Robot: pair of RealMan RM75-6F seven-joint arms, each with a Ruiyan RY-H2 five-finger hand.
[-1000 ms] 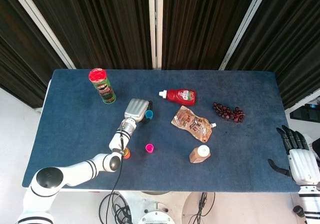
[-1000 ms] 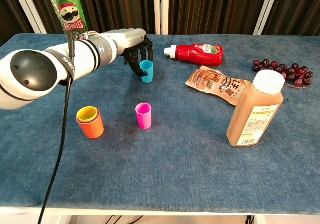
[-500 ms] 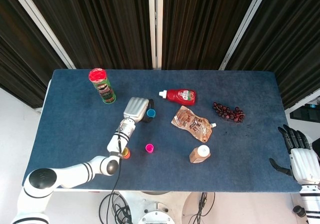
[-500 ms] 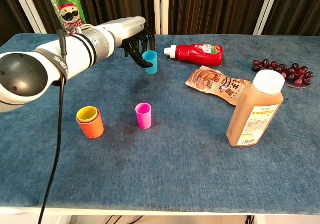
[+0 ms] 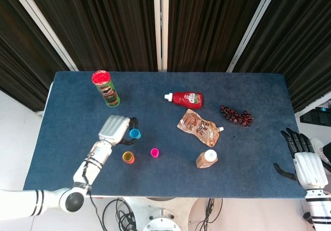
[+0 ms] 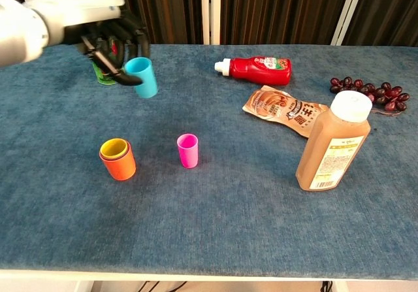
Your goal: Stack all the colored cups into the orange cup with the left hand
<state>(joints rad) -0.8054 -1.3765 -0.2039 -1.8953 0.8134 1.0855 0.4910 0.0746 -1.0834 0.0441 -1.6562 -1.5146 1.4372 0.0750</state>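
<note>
My left hand (image 5: 116, 129) (image 6: 108, 34) holds a blue cup (image 5: 135, 134) (image 6: 142, 77) in the air above the table, up and a little right of the orange cup. The orange cup (image 5: 128, 157) (image 6: 118, 159) stands near the front left with a yellow cup nested inside it. A pink cup (image 5: 154, 152) (image 6: 187, 150) stands upright just to its right. My right hand (image 5: 305, 164) hangs open past the table's right front corner, holding nothing; the chest view does not show it.
A Pringles can (image 5: 106, 88) stands at the back left. A ketchup bottle (image 6: 256, 69) lies at the back centre, a brown snack pouch (image 6: 283, 111) beside it, grapes (image 6: 368, 91) at the back right, and a juice bottle (image 6: 332, 142) stands front right.
My left hand lifted the blue cup off the table and carried it left and toward the front, to above the orange cup's area. The right hand barely shifted.
</note>
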